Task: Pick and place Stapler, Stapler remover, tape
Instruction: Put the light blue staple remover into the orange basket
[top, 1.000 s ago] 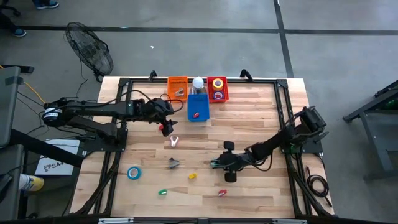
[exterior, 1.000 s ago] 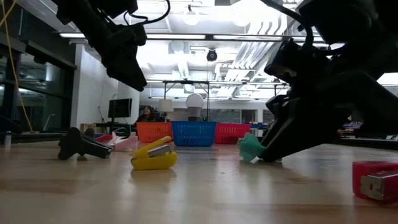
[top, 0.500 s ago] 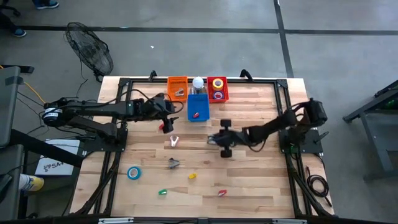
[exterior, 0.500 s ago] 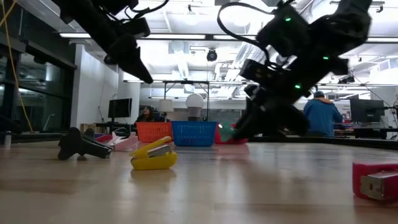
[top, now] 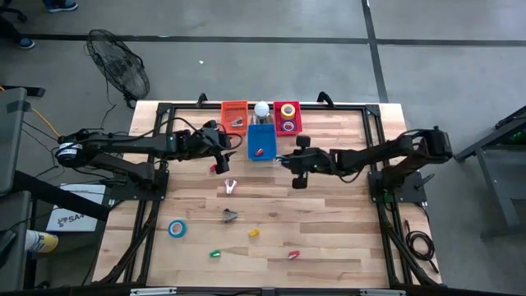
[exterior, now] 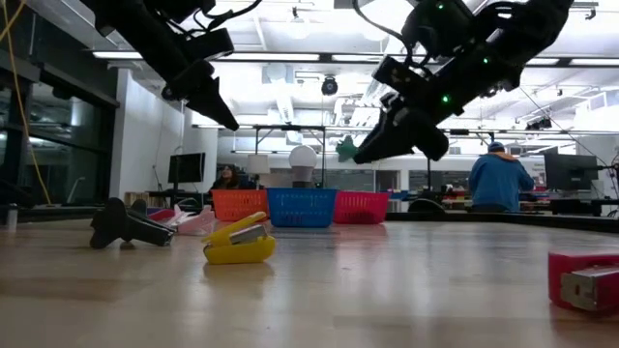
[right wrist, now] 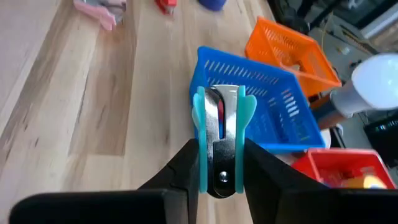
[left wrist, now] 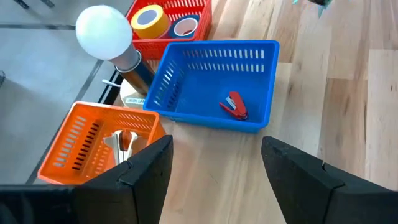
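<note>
Right gripper [top: 283, 159] clamped on a teal staple remover [right wrist: 221, 140], held off the wooden table [top: 329, 230], just at 4 o'clock of the blue basket [top: 261, 141]. Seen level across the table, remover raised well above the surface. Red stapler [left wrist: 234, 105] lying inside the blue basket. Orange basket [top: 234, 115] at 10 o'clock of the blue one, red basket [top: 288, 117] at 2 o'clock, with a yellow tape roll [left wrist: 148, 19] and a blue-rimmed one [left wrist: 186, 26] inside. White bulb [top: 261, 108] between orange and red baskets.

Left gripper [top: 219, 161] fingers spread wide, holding nothing, hovering at 8 o'clock of the blue basket. Blue tape roll [top: 177, 228] on the table at 7 o'clock, well apart from the baskets. Yellow stapler [exterior: 239, 242] and another red stapler [exterior: 584, 279] resting on the boards.
</note>
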Robot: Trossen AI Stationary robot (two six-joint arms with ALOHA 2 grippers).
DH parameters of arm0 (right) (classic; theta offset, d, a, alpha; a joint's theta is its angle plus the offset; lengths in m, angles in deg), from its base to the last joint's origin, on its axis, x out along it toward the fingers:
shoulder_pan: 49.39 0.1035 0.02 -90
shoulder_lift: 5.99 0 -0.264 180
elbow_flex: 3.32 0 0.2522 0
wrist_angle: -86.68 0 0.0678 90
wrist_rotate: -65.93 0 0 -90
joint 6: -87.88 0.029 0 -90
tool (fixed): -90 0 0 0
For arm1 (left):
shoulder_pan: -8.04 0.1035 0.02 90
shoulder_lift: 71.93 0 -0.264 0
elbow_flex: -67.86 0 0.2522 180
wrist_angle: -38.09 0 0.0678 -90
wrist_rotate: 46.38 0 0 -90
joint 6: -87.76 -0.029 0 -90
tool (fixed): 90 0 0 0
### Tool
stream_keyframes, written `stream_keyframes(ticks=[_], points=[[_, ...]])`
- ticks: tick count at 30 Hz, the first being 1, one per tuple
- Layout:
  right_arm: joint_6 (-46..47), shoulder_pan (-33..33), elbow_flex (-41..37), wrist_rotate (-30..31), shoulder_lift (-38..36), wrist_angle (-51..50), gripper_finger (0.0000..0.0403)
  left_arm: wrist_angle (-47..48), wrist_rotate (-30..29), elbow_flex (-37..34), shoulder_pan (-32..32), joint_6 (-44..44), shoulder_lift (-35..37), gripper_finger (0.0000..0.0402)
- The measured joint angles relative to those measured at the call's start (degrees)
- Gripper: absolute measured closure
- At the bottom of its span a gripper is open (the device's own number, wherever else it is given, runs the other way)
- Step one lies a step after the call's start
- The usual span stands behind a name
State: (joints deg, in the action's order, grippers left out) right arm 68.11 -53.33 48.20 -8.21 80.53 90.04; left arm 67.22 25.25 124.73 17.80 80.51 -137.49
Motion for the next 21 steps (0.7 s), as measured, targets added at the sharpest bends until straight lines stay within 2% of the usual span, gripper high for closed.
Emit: stream_keyframes(ticks=[6,11,16,21], points=[[-3.9,-4.1,0.0,-8.0,1.1,6.9,0.0323,-0.4,-0.5,0.0,0.0,-1.4,0.0,0.016],[-6.1,-7.6,0.5,-15.5,3.5,15.7,0.0323,-10.6,0.1,-4.1,0.0,-5.2,0.0,0.016],[-7.2,-9.6,5.7,-20.4,8.1,14.9,0.0323,-19.5,0.0,-8.4,0.0,-7.3,0.0,0.016],[-9.0,-9.6,12.7,-22.7,12.3,10.2,0.0323,-20.0,-0.1,-9.3,0.0,-6.2,0.0,0.016]])
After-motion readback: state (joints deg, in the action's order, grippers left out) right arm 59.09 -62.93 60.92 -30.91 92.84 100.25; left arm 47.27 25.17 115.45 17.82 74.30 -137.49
